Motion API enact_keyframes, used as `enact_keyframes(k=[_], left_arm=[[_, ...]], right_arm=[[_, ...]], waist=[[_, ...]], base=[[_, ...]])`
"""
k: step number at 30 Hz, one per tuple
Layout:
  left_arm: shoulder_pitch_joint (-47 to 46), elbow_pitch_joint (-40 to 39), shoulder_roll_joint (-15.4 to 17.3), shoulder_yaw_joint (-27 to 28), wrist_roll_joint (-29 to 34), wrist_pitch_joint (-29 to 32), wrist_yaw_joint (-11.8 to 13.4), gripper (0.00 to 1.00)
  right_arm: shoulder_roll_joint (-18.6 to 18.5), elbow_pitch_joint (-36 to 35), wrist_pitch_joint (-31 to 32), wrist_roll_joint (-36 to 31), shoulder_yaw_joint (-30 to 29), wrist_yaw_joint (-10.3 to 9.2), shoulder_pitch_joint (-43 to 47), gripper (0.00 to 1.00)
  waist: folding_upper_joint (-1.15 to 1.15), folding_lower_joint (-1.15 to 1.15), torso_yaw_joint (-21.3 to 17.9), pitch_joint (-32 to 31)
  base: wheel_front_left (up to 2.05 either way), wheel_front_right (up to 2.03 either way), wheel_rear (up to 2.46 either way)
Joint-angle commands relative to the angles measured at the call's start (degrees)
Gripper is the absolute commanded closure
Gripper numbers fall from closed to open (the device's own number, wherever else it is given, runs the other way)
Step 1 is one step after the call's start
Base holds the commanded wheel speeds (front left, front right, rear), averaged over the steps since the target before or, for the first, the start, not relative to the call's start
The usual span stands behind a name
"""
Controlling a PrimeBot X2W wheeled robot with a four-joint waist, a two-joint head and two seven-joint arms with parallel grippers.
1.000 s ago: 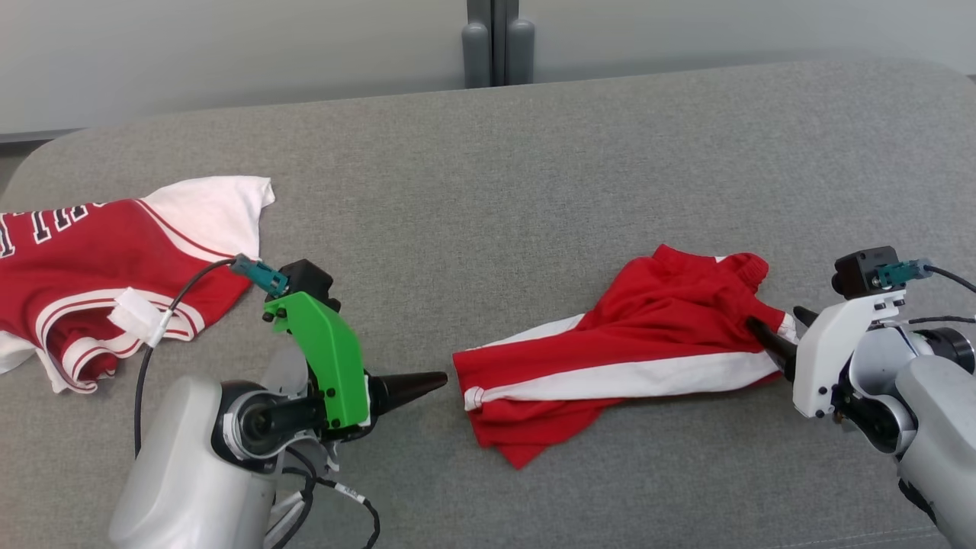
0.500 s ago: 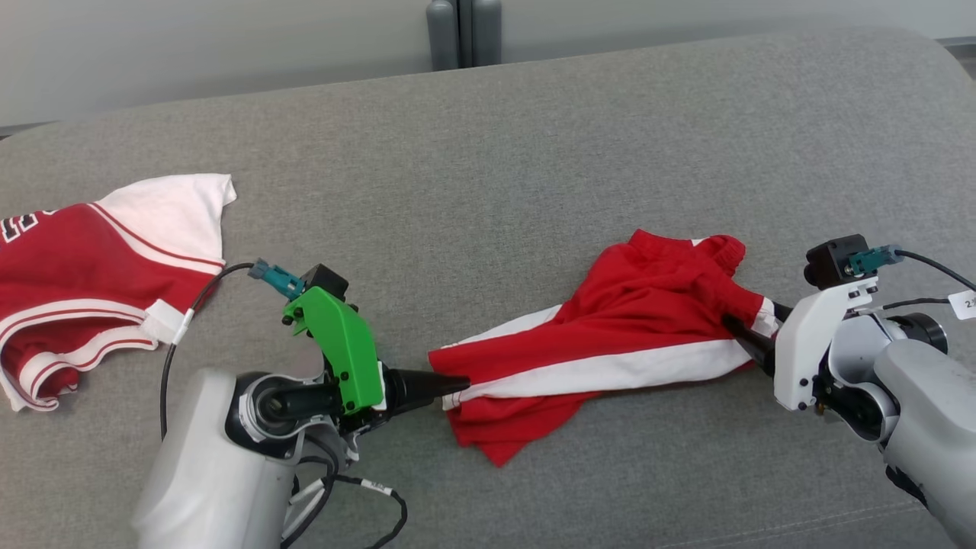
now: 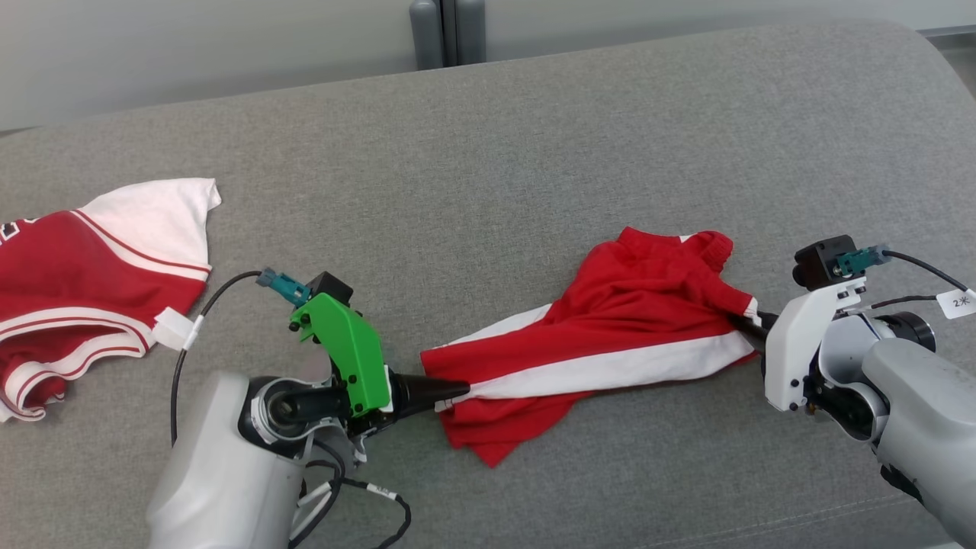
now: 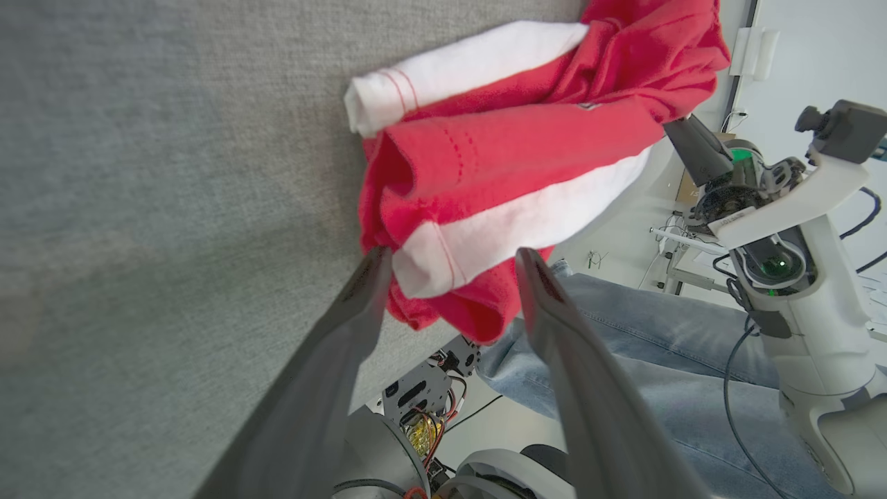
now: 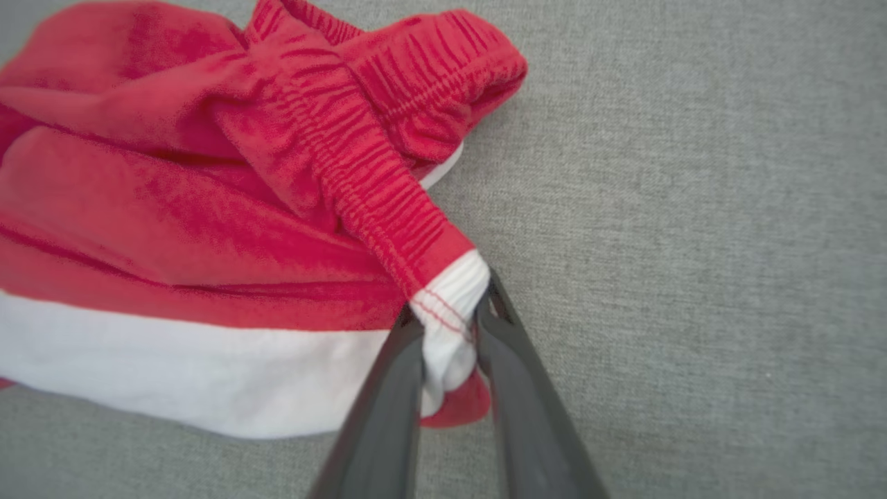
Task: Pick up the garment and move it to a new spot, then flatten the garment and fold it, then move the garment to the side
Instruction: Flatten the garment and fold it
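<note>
- Garment point(image 3: 610, 343): we count one, a pair of red shorts with a white side stripe. It lies crumpled on the grey cushion point(image 3: 488, 137) and stretches from the middle of the head view toward 3 o'clock. Its elastic waistband points to 2 o'clock and its leg hem to 8 o'clock.
- We count two grippers, each with two long dark fingers point(image 5: 388, 416).
- Right gripper point(image 5: 449, 312) comes in from 4 o'clock in the head view. Its fingers are pinched together on the white corner of the waistband, and fabric bulges out between them.
- Left gripper point(image 4: 452, 258) sits at 7 o'clock in the head view with its fingers spread apart. The white hem corner lies between the tips, not squeezed.
- We count one other piece of clothing, a red-and-white jersey point(image 3: 84, 282) at 9 o'clock, well apart from the garment.
- One white tag point(image 3: 174, 329) is on the left arm's black cable, just beside the jersey's edge.
- In the left wrist view we see one leg in blue jeans point(image 4: 658, 346) beyond the cushion's edge.
</note>
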Motion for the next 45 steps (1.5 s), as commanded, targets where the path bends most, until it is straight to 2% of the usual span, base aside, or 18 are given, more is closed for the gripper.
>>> enact_keyframes(k=[1,6,10,18,24,27,33,40,45], left_arm=[[-0.85,0.35,-0.23,-0.08,-0.73,-0.18,-0.38,0.98],[-1.01,0.8,-0.43,0.24,-2.06,-0.28,-1.36,1.0],[-1.23,-0.74,-0.11,1.21,-2.76,-1.44,-2.28,1.0],[-3.42,-9.44,0.53,5.29,-5.77,-3.87,-3.72,1.0],[-7.92,-14.3,2.36,8.13,-2.35,-9.77,-3.81,1.0],[-12.39,-12.99,3.55,7.82,1.81,-13.78,-4.27,1.0],[-27.75,-6.43,5.7,6.57,11.09,-23.47,-5.25,1.0],[-47.12,3.65,6.27,5.68,17.52,-35.1,-6.09,1.0],[-56.34,10.18,5.81,5.87,17.95,-40.96,-6.33,1.0]], right_arm=[[-0.2,0.13,-0.74,0.74,0.64,-0.06,-0.92,1.0],[-0.93,0.5,-3.33,2.08,2.13,-0.06,-1.43,1.0],[-1.34,0.25,-6.63,5.46,0.78,-0.06,-1.3,1.0],[-2.43,-6.95,-11.66,18.75,-5.85,-0.06,0.77,1.0],[-2.06,-10.71,-10.78,26.95,-10.79,-0.05,-2.47,1.0],[-0.84,-9.21,-9.25,28.73,-12.3,-0.05,-7.1,1.0],[4.12,-1.19,-8.16,27.87,-14.7,-0.05,-24.02,1.0],[10.79,6.02,-14.8,24.99,-17.62,-0.04,-43.56,1.0],[12.35,7.44,-20.08,24.15,-19.55,-0.05,-50.41,1.0]], waist=[[0.0,0.0,0.02,-0.22],[0.0,0.0,0.17,-1.51],[0.0,0.0,0.69,-3.0],[0.0,0.0,1.91,-4.36],[0.0,0.0,2.42,-0.44],[0.0,0.0,2.52,3.4],[0.0,0.0,1.98,11.85],[0.0,0.0,1.14,16.32],[0.0,0.0,0.66,16.28]], base=[[0.0,0.0,0.0],[0.0,0.0,0.0],[0.0,0.0,0.0],[0.0,0.0,0.0],[0.0,0.0,0.0],[0.0,0.0,0.0],[0.0,0.0,0.0],[0.0,0.0,0.0],[0.0,0.0,0.0]])
